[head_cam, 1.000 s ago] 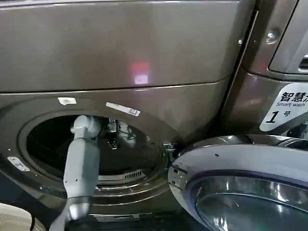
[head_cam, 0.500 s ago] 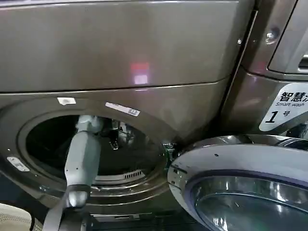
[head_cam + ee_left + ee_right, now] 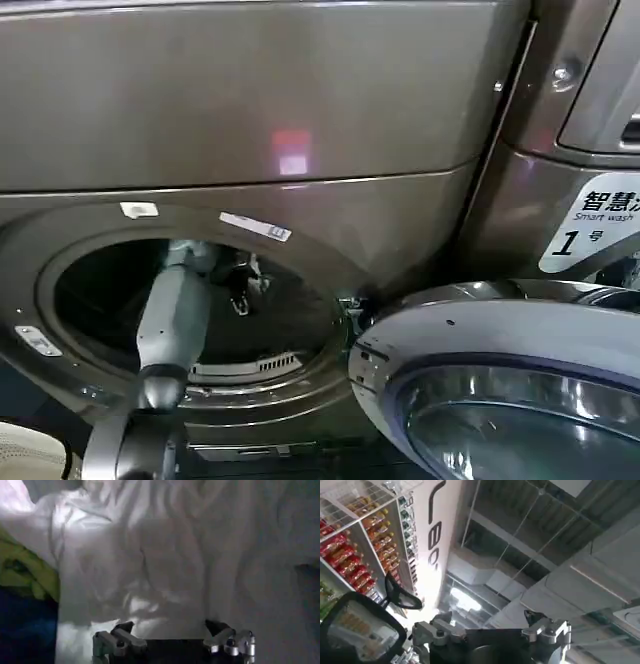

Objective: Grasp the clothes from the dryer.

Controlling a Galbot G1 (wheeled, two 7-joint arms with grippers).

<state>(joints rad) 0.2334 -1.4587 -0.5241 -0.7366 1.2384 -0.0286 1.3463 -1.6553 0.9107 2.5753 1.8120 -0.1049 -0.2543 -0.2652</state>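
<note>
1. Left gripper (image 3: 170, 630) sits deep inside the dryer drum (image 3: 100, 300), and we see its fingers spread wide with nothing between them.
2. We see the left arm (image 3: 172, 310) reaching from low in the head view up through the round opening.
3. White cloth (image 3: 165, 560) lies crumpled right in front of the spread fingers (image 3: 117, 641) in the left wrist view; we cannot tell if the tips touch it.
4. We note a yellow-green garment (image 3: 25, 572) beside the white cloth, with a dark blue one (image 3: 25, 625) just next to it.
5. Dryer door (image 3: 500, 380) hangs open to the right of the opening.
6. Right gripper (image 3: 487, 625) points up at a ceiling, fingers apart, holding nothing.
7. We see store shelves (image 3: 350, 535) with packaged goods in the right wrist view.
8. A "1" sticker (image 3: 590, 225) marks the neighbouring machine.
</note>
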